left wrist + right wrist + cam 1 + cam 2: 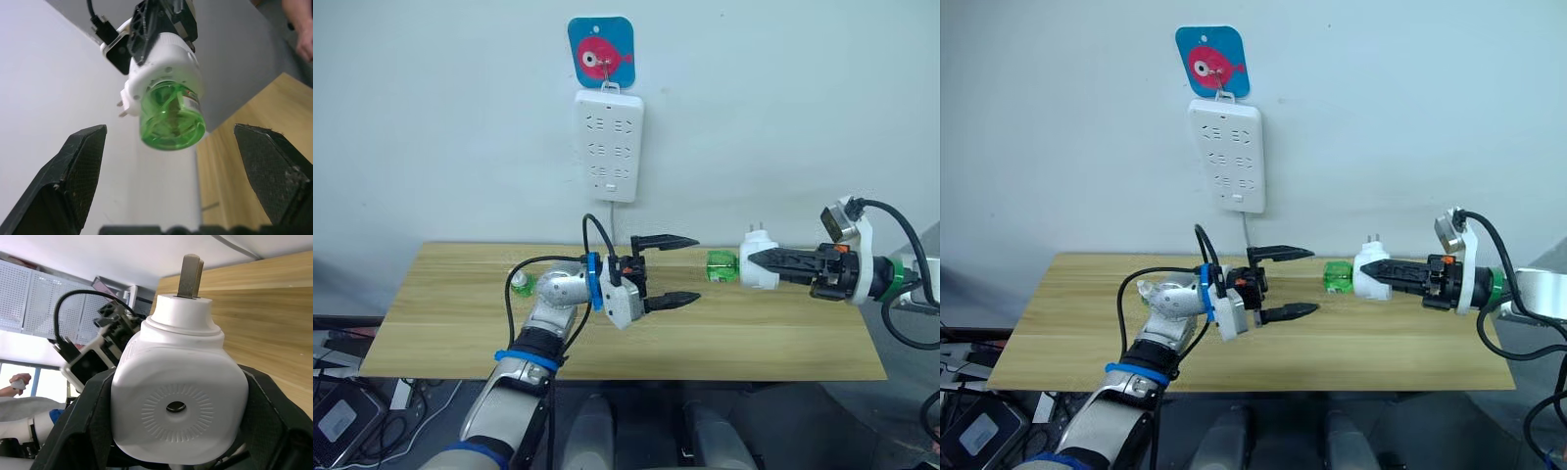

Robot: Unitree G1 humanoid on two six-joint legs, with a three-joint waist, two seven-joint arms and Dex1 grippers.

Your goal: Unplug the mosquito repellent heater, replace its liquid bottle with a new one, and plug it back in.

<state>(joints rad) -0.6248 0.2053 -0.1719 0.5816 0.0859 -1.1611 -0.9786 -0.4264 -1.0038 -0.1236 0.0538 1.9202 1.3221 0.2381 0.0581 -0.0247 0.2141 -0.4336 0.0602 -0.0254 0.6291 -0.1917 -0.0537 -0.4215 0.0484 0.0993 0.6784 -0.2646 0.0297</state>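
**Heater unplugged, held out for bottle removal**

Item: the mosquito repellent heater [761,262], white, rounded, with its prongs pointing up and the vent hole facing back along the wrist. You had it off the wall and in the air above the right part of the tabletop [460,333], clamped in the right pincer [756,262] across its body. That grip left the bottle end free, which I judge was the point of it.

Attached: the green liquid bottle [721,266], seated in the heater and aimed sideways toward the other arm.

Opposite: the left pincer [690,269], released, its two fingers spread wide, one above and one below the bottle's line. It stood just short of the bottle, not touching it. The wrist view had the bottle's base centred between the fingers, so you seemed lined up to close on it and twist it out.

Behind the left arm, on the tabletop: a second small green bottle [520,284], probably the replacement.

On the wall: the power strip [608,145], hung below a fish hook plaque [602,52], with no plug in its sockets.
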